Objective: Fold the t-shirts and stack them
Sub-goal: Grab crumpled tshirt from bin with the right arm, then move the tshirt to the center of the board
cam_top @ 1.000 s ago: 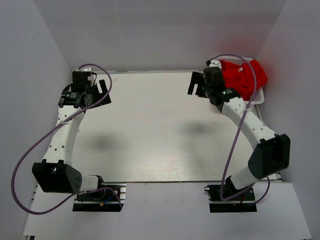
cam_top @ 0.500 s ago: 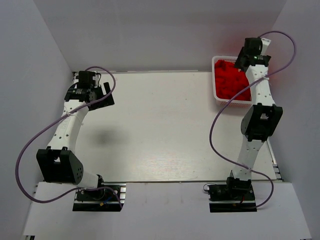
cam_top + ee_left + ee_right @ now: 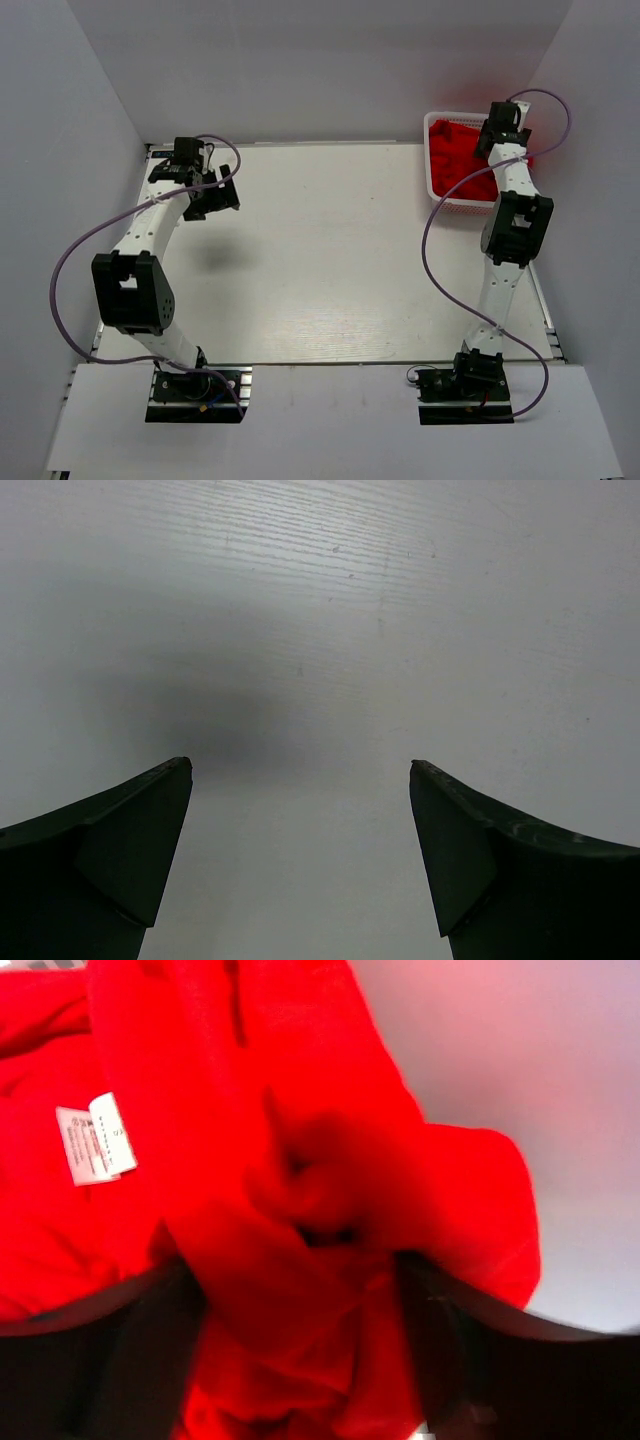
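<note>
Right gripper (image 3: pixel 300 1290) is down in the white basket (image 3: pixel 434 192) at the far right corner of the bench (image 3: pixel 330 250), fingers spread, red t-shirts (image 3: pixel 240 1070) bunched between them, not clamped. White label (image 3: pixel 95 1145) shows on the cloth. Left gripper (image 3: pixel 300 780) is released, hovering over bare bench at far left, well apart from the shirts.
</note>
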